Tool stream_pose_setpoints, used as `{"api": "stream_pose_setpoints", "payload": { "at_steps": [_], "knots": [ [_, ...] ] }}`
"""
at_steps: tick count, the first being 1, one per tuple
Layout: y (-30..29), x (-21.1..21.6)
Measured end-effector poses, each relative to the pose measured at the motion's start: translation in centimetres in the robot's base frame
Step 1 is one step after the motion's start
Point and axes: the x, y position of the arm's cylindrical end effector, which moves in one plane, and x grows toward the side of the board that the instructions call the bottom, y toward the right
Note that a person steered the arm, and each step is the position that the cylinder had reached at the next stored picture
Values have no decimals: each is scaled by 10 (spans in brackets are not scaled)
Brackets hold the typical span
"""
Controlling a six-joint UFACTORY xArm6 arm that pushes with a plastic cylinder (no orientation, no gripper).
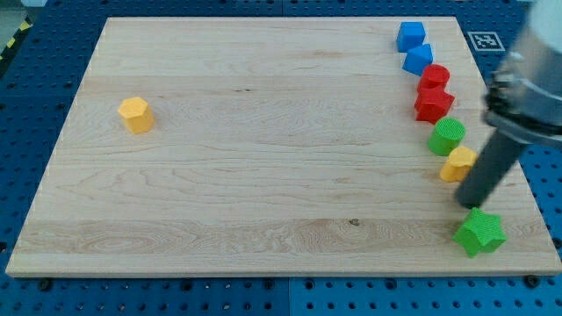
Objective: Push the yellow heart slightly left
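A yellow block (pixel 457 164), which looks like the heart, lies near the view's right edge and is partly covered by my rod. My tip (pixel 466 204) rests on the board just below it and slightly to its right, above the green star (pixel 479 233). I cannot tell whether the rod touches the yellow block. A second yellow block (pixel 136 115), pentagon-like, lies far off at the view's left.
A column of blocks runs up the right side: a green cylinder (pixel 447 136), a red star-like block (pixel 433 104), a red cylinder (pixel 434 77), and two blue blocks (pixel 418 59) (pixel 410 36). The board's right edge (pixel 527 175) is close.
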Motion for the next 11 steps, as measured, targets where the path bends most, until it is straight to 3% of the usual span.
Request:
{"api": "stream_pose_setpoints", "payload": {
  "at_steps": [4,6,11],
  "knots": [
    [48,-37],
    [17,-53],
    [-32,-37]
  ]
}}
